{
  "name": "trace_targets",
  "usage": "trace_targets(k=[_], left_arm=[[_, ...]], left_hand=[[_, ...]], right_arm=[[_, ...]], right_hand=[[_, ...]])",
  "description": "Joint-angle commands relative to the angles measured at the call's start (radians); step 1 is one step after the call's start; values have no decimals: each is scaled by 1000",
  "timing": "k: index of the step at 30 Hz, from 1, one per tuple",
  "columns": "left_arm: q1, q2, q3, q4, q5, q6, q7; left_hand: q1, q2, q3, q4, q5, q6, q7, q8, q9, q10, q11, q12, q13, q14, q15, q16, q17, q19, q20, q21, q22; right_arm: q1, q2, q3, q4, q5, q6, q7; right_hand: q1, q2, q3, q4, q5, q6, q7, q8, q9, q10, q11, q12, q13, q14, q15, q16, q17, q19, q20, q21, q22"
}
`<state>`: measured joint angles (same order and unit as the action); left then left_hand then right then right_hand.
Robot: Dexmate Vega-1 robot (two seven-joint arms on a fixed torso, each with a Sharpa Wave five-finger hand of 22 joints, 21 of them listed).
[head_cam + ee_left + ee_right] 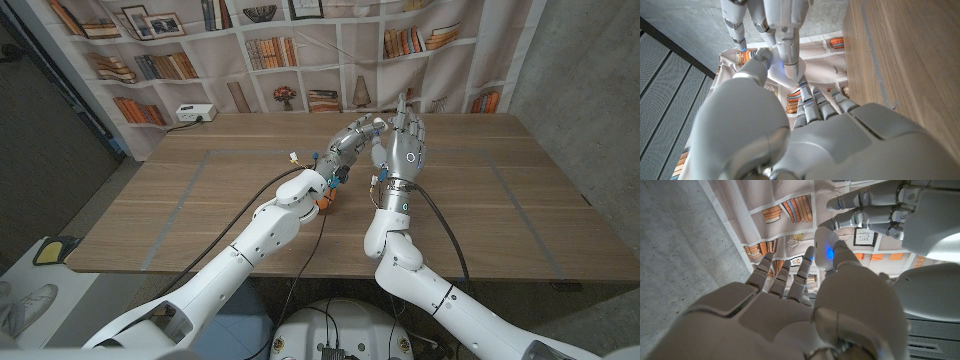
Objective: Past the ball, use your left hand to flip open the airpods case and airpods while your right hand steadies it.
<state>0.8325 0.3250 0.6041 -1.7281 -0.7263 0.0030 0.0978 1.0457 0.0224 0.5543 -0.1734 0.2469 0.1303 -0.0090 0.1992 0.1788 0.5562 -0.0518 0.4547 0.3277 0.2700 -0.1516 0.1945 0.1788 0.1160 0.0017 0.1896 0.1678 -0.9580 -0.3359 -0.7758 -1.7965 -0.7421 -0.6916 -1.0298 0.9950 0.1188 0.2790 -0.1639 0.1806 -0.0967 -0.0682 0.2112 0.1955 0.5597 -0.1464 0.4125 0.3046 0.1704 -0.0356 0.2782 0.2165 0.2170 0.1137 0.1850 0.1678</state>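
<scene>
While both hands are raised above the middle of the wooden table (pixel 200 210), we note in the head view the left hand (pixel 352 140) and the right hand (pixel 405 140) meeting fingertip to fingertip, a small white airpods case (pixel 379 150) between them, held off the tabletop; an orange ball (pixel 326 201) sits on the table under the left forearm, nearer the robot than the case. In the left wrist view, we see the left hand (pixel 790 130) from behind, its thumb tip touching the white case (pixel 785 70), while the right hand's (pixel 770 25) thumb reaches toward it from the opposite side. In the right wrist view, the right hand (pixel 805 305) is open, its thumb reaching toward the case (pixel 826 250), other fingers extended; a blue light glows on the case. The left hand (pixel 880 210) has fingers partly curled and holds the case. We judge the lid not yet open; the seam is not discernible. To do this well, we would set the right pinch low on the body, clear of the lid, and push the left thumb upward at the lid edge, gently, lest the case twist out.
</scene>
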Motion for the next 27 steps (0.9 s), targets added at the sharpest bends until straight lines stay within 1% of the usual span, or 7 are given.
trace_targets(k=[1,6,8,14,19,21,27], left_arm=[[3,1,5,-4,-1,0,-6],[5,1,7,-5,3,-2,-4],[6,1,6,-6,1,0,-2],[9,0,7,-4,-9,5,-7],[10,-1,6,-2,-11,4,-7],[9,0,7,-2,-10,6,-8],[8,0,6,0,-17,7,-13]], left_hand=[[18,27,11,2,5,3,-2,-3,5,235,-165,7,94,9,2,2,3,10,4,2,3],[19,27,12,1,6,2,-3,-4,5,236,-165,7,95,10,3,1,3,10,4,2,3],[20,27,13,1,6,2,-4,-4,5,236,-165,7,95,10,2,1,3,10,4,2,3],[19,26,15,2,7,4,-5,-3,5,235,-165,5,96,11,3,1,3,10,4,2,3],[19,26,17,2,7,3,-6,-3,5,236,-165,5,96,12,2,0,3,11,4,2,3],[19,25,17,2,8,5,-7,-3,5,236,-165,4,97,13,3,1,3,11,3,2,3],[18,25,19,3,8,6,-7,-3,5,237,-165,4,97,16,3,1,4,10,5,1,3]], right_arm=[[-5,-5,4,-2,13,11,-3],[-8,-4,6,-3,15,9,-7],[-11,-5,7,-5,16,12,-11],[-15,-7,9,-7,20,20,-15],[-15,-9,11,-7,21,27,-20],[-14,-10,11,-6,23,35,-23],[-13,-13,11,-2,27,51,-21]], right_hand=[[15,4,10,1,1,3,2,5,0,5,-1,6,6,14,-67,11,1,6,-9,7,-1],[23,4,12,-1,1,10,6,7,0,9,4,6,6,17,-67,13,1,10,-7,8,-1],[29,6,14,-2,2,14,1,8,0,13,-4,6,7,20,-70,14,1,10,-13,7,-1],[30,6,11,3,0,26,2,10,0,28,-6,9,9,27,-75,18,1,15,-14,7,-1],[20,9,6,12,-2,33,0,11,-1,31,-16,8,10,31,-78,22,3,15,-21,6,-1],[16,10,4,16,-3,38,0,12,-1,38,-30,10,11,32,-78,24,4,18,-20,7,-1],[3,13,-4,26,-5,52,-6,14,-1,54,-40,12,14,39,-89,29,7,22,-25,7,0]])
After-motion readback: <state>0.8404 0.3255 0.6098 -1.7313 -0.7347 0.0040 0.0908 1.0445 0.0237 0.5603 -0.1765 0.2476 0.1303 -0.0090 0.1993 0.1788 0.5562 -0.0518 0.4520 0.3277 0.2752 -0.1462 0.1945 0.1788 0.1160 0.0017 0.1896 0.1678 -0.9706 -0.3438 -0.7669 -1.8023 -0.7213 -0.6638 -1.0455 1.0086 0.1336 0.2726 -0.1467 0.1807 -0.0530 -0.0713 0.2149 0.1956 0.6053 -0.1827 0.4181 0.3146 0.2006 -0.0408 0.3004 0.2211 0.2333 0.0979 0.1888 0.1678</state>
